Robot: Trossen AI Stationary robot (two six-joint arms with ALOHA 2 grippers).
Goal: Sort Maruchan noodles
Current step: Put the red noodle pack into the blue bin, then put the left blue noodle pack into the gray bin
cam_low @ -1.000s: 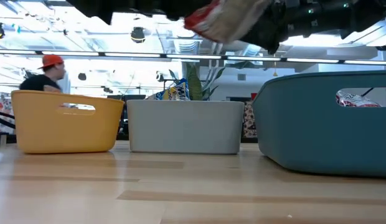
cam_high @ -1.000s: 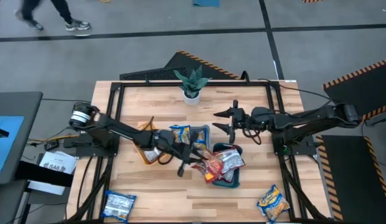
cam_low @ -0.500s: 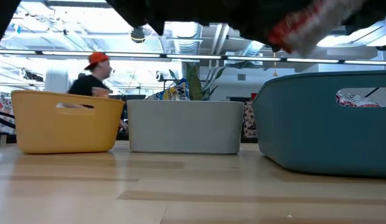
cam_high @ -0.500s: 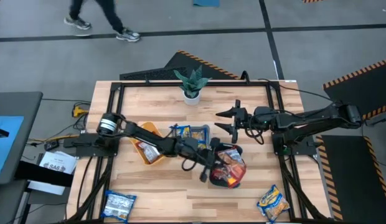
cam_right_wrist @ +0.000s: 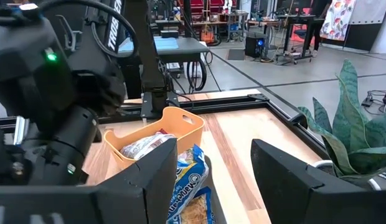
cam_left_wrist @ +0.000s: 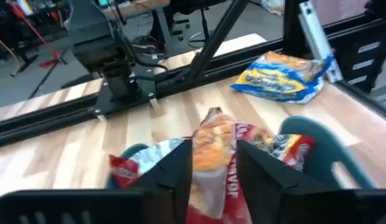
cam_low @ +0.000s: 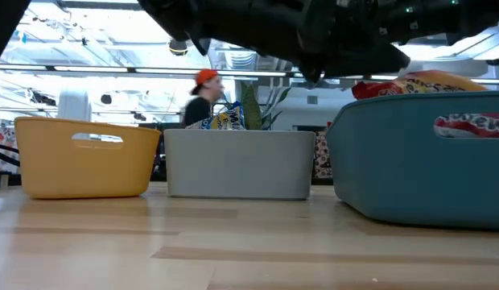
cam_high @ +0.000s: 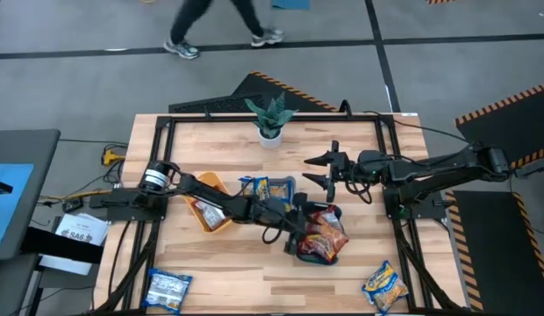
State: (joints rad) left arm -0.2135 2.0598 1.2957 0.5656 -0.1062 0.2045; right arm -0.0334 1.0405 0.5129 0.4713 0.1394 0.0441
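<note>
My left gripper [cam_high: 297, 233] is over the teal tray [cam_high: 327, 256], opening on an orange-red noodle packet [cam_high: 323, 235] that lies on top of the silver-and-red packets heaped there. The low view shows this packet [cam_low: 414, 82] above the teal tray's rim [cam_low: 410, 161]. My right gripper [cam_high: 319, 171] hovers open above the table beyond the trays, touching nothing. Yellow-and-blue packets [cam_high: 268, 188] lie in the clear middle tray, and a silver packet [cam_high: 206, 213] lies in the orange tray [cam_high: 211, 184]. Two packets lie flat near the table's near edge: one at the left [cam_high: 169, 288], one at the right [cam_high: 383, 285]. My left gripper is letting go of the orange-red packet [cam_left_wrist: 213, 146], its two fingers [cam_left_wrist: 180, 168] parting, coming slanting down from the table's left. The packet fills the gap between the fingers. Its far end rests on the heap in the teal tray [cam_left_wrist: 320, 146]; which edge was held I cannot tell.
A potted plant [cam_high: 270, 118] stands near the table's far edge. The three trays sit side by side mid-table: orange [cam_low: 84, 157], clear-grey [cam_low: 237, 165], teal. A black frame [cam_high: 254, 116] runs round the table. A person [cam_high: 221, 26] walks on the floor beyond.
My left gripper carried the orange-red packet toward the table's right, from beside the clear tray to above the teal tray, and went down. The packet, which hung below the fingers, now lies on the heap in the teal tray. The person walked rightward behind the table.
</note>
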